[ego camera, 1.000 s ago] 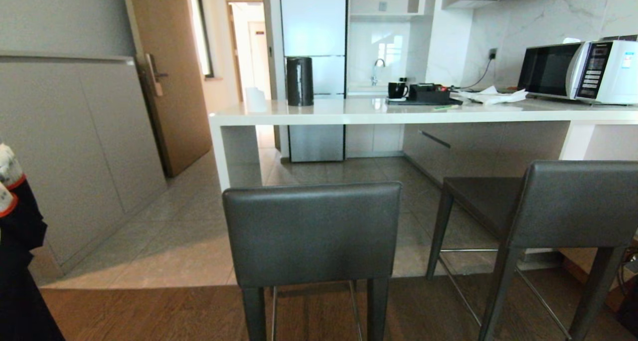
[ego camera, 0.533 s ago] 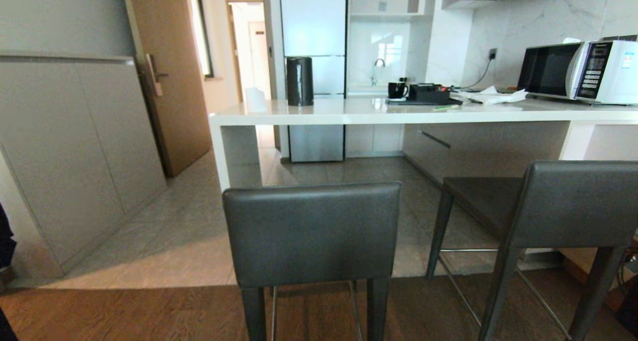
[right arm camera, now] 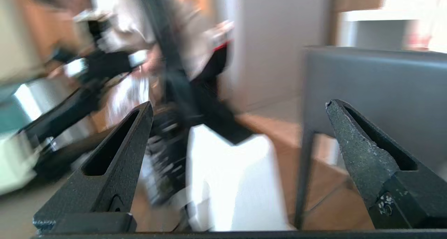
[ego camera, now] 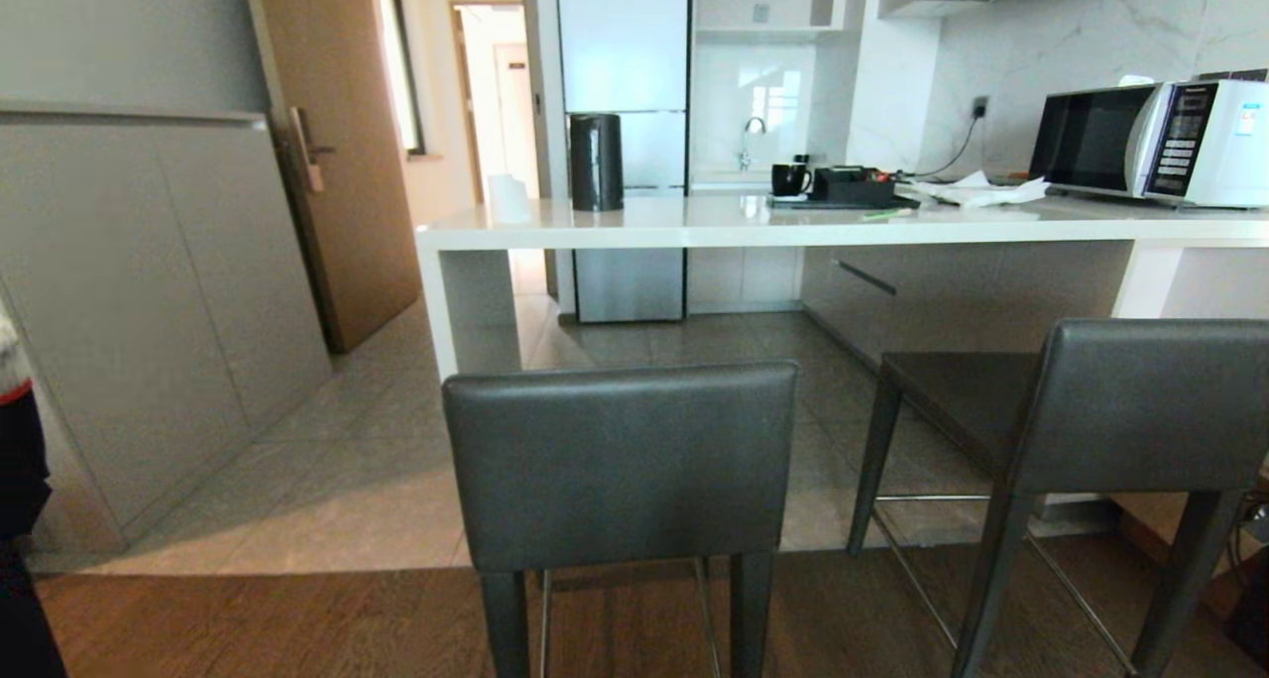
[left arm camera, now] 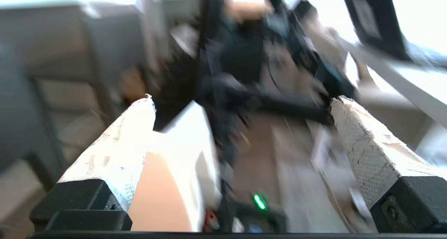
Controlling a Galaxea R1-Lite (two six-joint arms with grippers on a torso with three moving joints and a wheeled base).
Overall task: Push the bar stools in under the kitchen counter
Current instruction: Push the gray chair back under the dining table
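1. In the head view, two tall bar stools with dark grey leather backs and thin black legs stand on the near side of the long shiny white kitchen counter (ego camera: 793,224). The left stool (ego camera: 620,465) shows its back to the camera, right in the middle and close by. The right stool (ego camera: 1100,410) is turned a bit, so its dark seat shows. Both stools stand out from the counter, not under it. On the counter top sit a tall black round jug (ego camera: 596,162) near the left end, a black mug (ego camera: 789,178), a flat black tray with small things (ego camera: 848,190), some white paper (ego camera: 977,192) and a white microwave oven with a dark door (ego camera: 1150,143) at the far right. A brown wooden door (ego camera: 337,153) stands open at the far left. A person's dark sleeve (ego camera: 20,519) peeks in at the left edge. No robot arm shows here.

2. In the left wrist view, the left gripper (left arm camera: 241,102) has two white taped fingers (left arm camera: 115,151) spread wide apart with nothing between them. All behind them is blurry.

3. In the right wrist view, the right gripper (right arm camera: 239,108) has two black pointed fingers (right arm camera: 115,155) wide apart and empty. A grey stool back (right arm camera: 373,81) is near the far finger, not touching it. The rest is blurry.
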